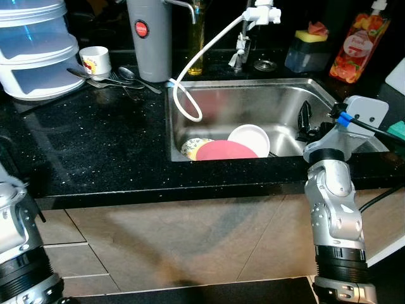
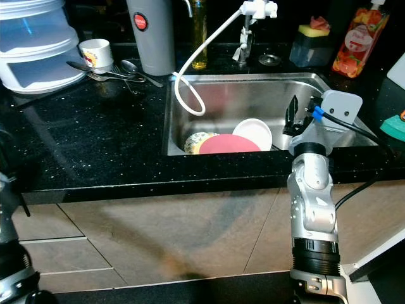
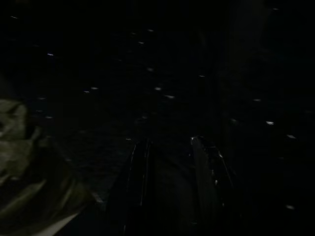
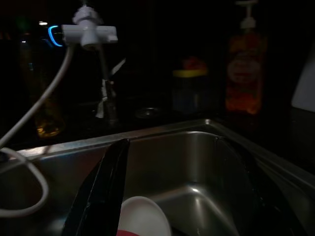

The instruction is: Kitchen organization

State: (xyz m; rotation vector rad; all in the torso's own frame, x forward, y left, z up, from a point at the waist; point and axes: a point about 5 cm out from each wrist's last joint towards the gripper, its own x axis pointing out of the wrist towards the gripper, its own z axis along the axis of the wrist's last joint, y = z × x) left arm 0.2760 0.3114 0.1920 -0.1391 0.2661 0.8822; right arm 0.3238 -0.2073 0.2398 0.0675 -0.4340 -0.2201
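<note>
The right gripper (image 2: 292,117) reaches over the front lip of the stainless steel sink (image 1: 218,95), well above the right half of the basin, its two black fingers (image 4: 101,189) spread wide apart with nothing between them. Down in the basin, against the front wall, lie a white bowl (image 1: 249,139), a pink plate (image 1: 226,151) overlapping it, and a patterned dish (image 1: 193,147) partly tucked under the pink plate; the gripper is far higher than the bowl and apart from it. A white hose (image 1: 190,79) runs down from the faucet head (image 1: 262,13) and loops along the basin's left wall, leaving the middle and rear of the basin floor bare. Behind the sink stand a sponge holder (image 1: 306,52) and an orange soap bottle (image 1: 358,45). On the black speckled countertop (image 1: 88,152) to the left, a grey canister (image 1: 149,39) stands at the sink's rear corner, with spoons and forks (image 1: 114,78) lying just beside it, a small white cup (image 1: 95,61) and a stacked white container (image 1: 35,50) at the far left; the broad front stretch of counter is bare up to its edge. The left gripper (image 3: 170,167) hangs low in shadow, and its fingers are parted.
</note>
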